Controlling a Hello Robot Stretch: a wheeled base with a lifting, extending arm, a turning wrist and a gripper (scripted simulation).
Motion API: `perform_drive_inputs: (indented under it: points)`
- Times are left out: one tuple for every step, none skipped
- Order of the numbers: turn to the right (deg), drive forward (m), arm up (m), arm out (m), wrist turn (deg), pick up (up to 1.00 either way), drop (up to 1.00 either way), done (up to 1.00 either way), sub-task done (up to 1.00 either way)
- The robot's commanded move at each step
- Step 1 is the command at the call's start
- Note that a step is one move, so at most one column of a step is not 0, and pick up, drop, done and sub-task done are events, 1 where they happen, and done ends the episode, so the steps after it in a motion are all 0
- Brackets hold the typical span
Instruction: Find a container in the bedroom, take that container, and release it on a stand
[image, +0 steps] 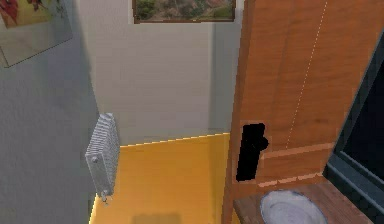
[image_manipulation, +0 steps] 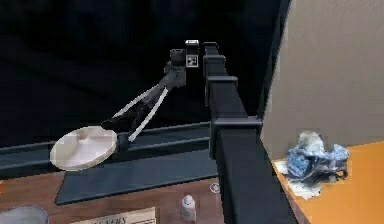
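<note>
Pale and shallow, the container lies right at the pincer's fingertips, with the dark window ledge just behind them. I cannot tell whether the pincer holds it. Best to raise it slowly, kept level, before backing away.

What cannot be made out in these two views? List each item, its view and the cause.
1. Forward view: wall picture, cut off by the top edge.
2. Forward view: grey bowl, cut off by the bottom edge.
3. Arm side view: whether the gripper holds the pale disc cannot be told; a ledge lies behind it.
4. Arm side view: blue-white heap, too small to name.
</note>
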Motion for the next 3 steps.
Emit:
perform_drive_inputs:
  points:
    - [0.0, 0.00, 0.00, 0.00, 0.0, 0.00, 1.00, 0.00, 0.00]
    - [0.0, 0.00, 0.00, -0.10, 0.0, 0.00, 0.00, 0.00, 0.00]
    - [0.0, 0.00, 0.00, 0.00, 0.0, 0.00, 0.00, 1.00, 0.00]
